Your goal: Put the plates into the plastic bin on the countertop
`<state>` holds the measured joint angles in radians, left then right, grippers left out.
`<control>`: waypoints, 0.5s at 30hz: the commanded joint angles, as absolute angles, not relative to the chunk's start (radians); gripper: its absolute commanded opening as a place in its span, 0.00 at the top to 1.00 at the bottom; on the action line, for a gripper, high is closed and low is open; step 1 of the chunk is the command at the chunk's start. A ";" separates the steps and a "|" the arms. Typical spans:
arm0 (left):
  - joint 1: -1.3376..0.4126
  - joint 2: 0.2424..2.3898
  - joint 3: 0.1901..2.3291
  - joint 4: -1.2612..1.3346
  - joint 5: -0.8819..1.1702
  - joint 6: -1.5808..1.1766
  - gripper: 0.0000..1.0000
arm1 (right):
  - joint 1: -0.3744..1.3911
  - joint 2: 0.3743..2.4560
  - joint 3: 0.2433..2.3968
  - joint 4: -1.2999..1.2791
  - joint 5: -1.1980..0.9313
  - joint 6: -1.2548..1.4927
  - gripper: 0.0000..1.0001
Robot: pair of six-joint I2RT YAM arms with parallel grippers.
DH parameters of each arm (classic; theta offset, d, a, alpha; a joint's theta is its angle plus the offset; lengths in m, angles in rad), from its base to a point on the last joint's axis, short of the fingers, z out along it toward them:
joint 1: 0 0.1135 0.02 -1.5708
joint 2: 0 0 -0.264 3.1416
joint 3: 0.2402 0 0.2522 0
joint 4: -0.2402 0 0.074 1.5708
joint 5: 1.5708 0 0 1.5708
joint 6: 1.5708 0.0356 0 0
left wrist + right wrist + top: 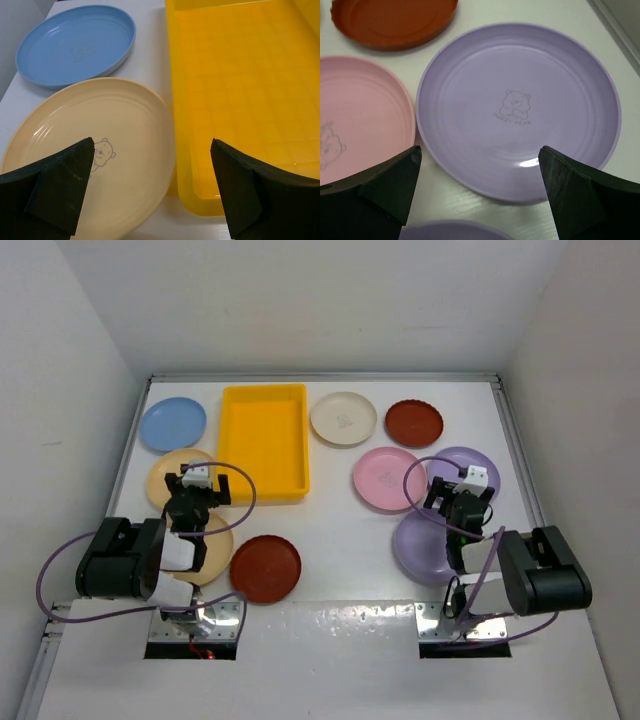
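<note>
The yellow plastic bin [263, 440] sits a little left of centre on the white countertop [340, 540], with nothing inside it. Plates lie around it: blue [172, 424], tan [176, 476], a second tan one [212, 552] partly under my left arm, dark red [265, 567], cream [343, 418], dark red [414, 423], pink [388, 479], and two lavender ones [468, 462] [422, 545]. My left gripper [152, 185] hangs open over the gap between the tan plate [90, 160] and the bin's near corner [210, 200]. My right gripper [480, 192] is open above the near rim of a lavender plate [520, 105].
White walls close in the countertop on the left, right and back, and a thin metal edge [515, 440] runs along its sides. Purple cables loop beside both arms. The pink plate [360, 115] lies close to the lavender one.
</note>
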<state>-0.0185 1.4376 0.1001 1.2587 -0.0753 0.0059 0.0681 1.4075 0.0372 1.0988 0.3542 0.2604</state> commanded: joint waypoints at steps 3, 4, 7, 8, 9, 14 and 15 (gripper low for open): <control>-0.023 1.430 0.115 1.310 -0.072 -0.005 0.00 | 0.120 1.208 0.124 0.832 0.235 0.154 0.01; -0.023 1.430 0.115 1.310 -0.072 -0.005 0.00 | 0.132 1.191 0.149 0.692 0.220 0.122 0.01; -0.012 1.360 0.155 1.196 -0.097 -0.034 0.00 | 0.179 1.103 0.265 0.587 0.134 -0.034 0.01; 0.018 1.311 0.187 1.090 -0.097 -0.047 0.00 | 0.208 1.074 0.347 0.572 0.115 -0.058 0.01; 0.035 1.263 0.227 0.857 -0.013 -0.019 0.00 | 0.213 1.069 0.379 0.525 0.103 -0.114 0.01; 0.107 0.929 0.279 0.465 0.138 0.011 0.00 | 0.256 1.089 0.657 0.370 0.040 -0.256 0.01; 0.116 0.773 0.279 0.418 0.147 0.011 0.00 | 0.280 1.098 0.728 0.301 0.016 -0.302 0.01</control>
<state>0.0906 1.0054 0.2859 0.6861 0.0570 0.0128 0.2489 1.0931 0.5694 0.4477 0.0998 -0.1368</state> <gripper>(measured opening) 0.997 0.986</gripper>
